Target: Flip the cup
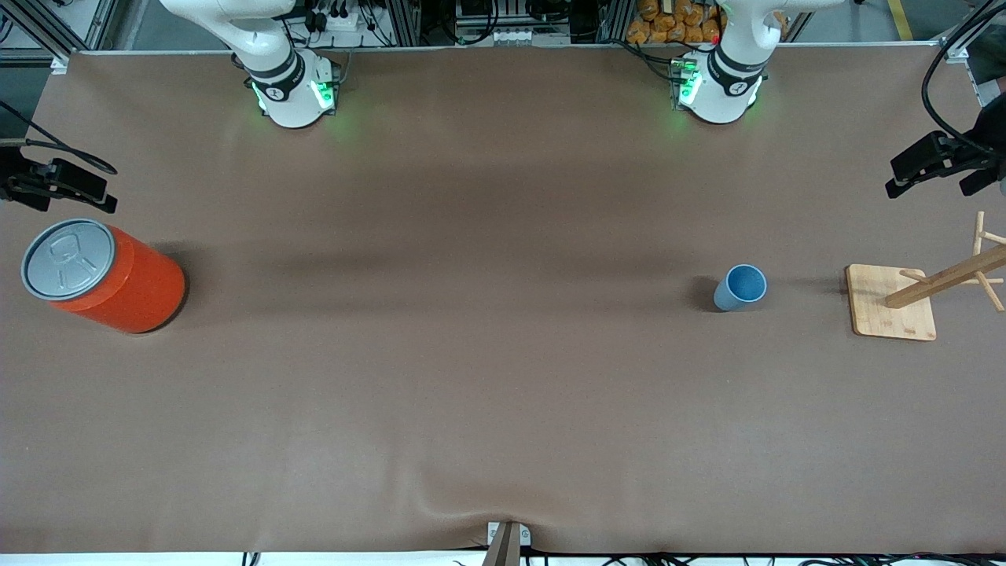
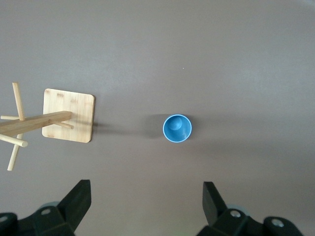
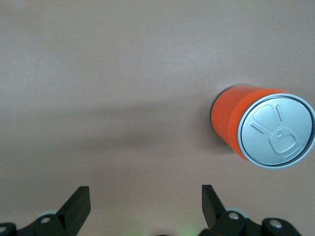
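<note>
Front view cuts both arms off near their bases, but both grippers show there at the side edges; each appears in its own wrist view only as two black fingertips at the frame edge.

Left gripper (image 2: pixel 147 199): fingers wide apart, holding nothing, touching nothing, up in the air over bare worktop (image 2: pixel 236 59). The cup (image 2: pixel 177 128) stands upright, mouth up, on the worktop just ahead of the gap between the fingertips, toward the left arm's end. Its taper only reads in the front view, where the cup (image 1: pixel 739 287) is seen at a slant; left wrist view looks straight into it.

Wooden rack (image 2: pixel 67 115): square base plus a pegged post, beside the cup, well apart from it, off to one side of the left gripper. Post and pegs are cut off at the frame edge in both views.

Right gripper (image 3: pixel 146 199): fingers wide apart, empty, over bare worktop. Orange can (image 3: pixel 263 129) with grey lid stands ahead of it and off to one side, at the right arm's end. Right wrist view shows no cup.
</note>
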Robot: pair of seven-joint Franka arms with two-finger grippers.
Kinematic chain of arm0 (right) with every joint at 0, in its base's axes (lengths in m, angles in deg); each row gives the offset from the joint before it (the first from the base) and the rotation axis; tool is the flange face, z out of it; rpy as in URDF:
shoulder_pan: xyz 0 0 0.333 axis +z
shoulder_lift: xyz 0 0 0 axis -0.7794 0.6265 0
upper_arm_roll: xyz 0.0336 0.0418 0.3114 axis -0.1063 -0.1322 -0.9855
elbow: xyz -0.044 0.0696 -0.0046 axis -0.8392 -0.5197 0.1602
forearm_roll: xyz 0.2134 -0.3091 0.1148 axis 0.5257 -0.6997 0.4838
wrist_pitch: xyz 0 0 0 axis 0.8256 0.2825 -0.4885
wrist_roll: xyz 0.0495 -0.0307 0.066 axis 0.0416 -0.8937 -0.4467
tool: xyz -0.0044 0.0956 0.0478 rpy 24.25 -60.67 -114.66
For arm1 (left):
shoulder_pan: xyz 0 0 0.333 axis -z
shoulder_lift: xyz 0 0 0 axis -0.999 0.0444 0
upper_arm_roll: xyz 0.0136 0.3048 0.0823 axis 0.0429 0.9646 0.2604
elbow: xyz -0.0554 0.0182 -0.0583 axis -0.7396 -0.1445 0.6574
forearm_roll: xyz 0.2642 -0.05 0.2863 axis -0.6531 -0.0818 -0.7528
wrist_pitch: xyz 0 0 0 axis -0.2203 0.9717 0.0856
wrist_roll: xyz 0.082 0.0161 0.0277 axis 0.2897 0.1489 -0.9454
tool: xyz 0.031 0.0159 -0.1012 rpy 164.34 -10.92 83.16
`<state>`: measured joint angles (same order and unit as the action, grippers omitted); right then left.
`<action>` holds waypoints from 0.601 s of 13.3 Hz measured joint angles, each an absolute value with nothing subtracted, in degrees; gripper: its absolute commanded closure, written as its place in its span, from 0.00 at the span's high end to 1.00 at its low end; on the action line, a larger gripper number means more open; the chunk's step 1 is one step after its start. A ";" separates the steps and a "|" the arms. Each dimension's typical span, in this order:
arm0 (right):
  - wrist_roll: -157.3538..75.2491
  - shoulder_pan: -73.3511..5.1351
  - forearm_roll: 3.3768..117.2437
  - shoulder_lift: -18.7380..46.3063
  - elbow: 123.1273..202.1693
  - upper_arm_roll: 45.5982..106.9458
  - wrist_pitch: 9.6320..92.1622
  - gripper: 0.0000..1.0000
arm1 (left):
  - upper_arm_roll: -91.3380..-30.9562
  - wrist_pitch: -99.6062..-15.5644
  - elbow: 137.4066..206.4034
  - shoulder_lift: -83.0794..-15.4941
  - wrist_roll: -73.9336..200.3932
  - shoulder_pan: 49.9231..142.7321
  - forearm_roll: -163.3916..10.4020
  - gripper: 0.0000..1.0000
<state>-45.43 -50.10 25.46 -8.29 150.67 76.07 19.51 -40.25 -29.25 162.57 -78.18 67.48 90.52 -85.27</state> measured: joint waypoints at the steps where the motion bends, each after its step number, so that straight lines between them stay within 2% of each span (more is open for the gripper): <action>1: -45.43 -50.10 25.46 -8.17 150.67 76.07 19.90 1.00 | -40.25 -29.25 162.58 -78.18 67.48 90.52 -85.27 1.00; 8: -45.43 -50.40 25.46 -7.96 150.67 76.15 20.95 1.00 | -40.60 -29.25 162.60 -78.18 67.47 90.54 -85.27 1.00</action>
<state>-45.43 -50.40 25.46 -7.96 150.67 76.15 20.95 -40.60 -29.25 162.60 -78.18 67.47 90.54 -85.27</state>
